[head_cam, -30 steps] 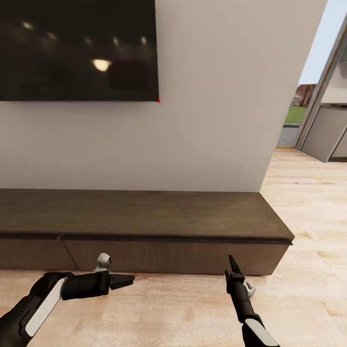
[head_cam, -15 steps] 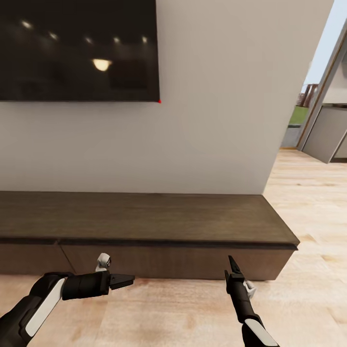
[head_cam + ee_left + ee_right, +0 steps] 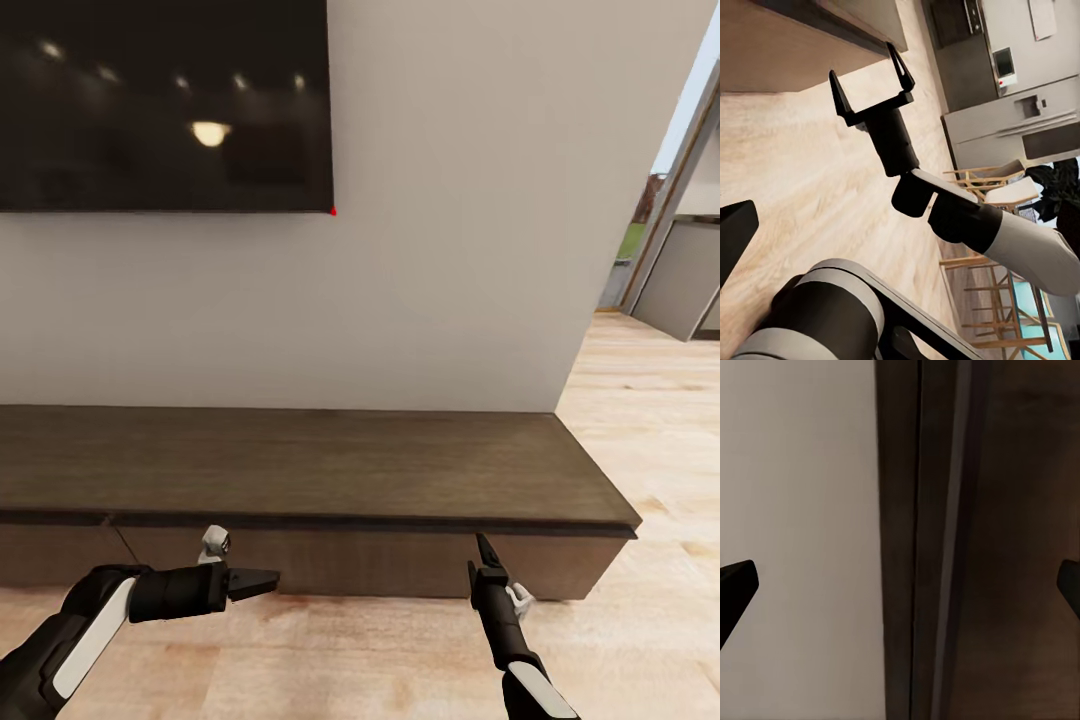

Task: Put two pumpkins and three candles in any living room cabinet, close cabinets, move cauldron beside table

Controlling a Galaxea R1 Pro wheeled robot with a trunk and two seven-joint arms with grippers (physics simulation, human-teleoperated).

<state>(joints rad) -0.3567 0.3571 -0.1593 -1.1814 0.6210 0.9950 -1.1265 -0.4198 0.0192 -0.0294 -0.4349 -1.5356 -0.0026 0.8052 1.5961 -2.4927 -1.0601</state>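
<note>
Cabinet point(image 3: 300, 465) along wall, fronts flush. Right gripper point(image 3: 484, 552) just before front near right end, jaws spread wide, empty. Left gripper point(image 3: 262, 579) low over floor point(image 3: 350, 650), pointing rightward; aperture indeterminable.

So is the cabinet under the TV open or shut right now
Shut, as far as shown: the cabinet fronts sit flush under its top, with only thin seams between them. Its left end is out of frame.

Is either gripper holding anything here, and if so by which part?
Nothing is held. The right gripper is open and empty in front of the cabinet; the left gripper carries nothing visible.
</note>
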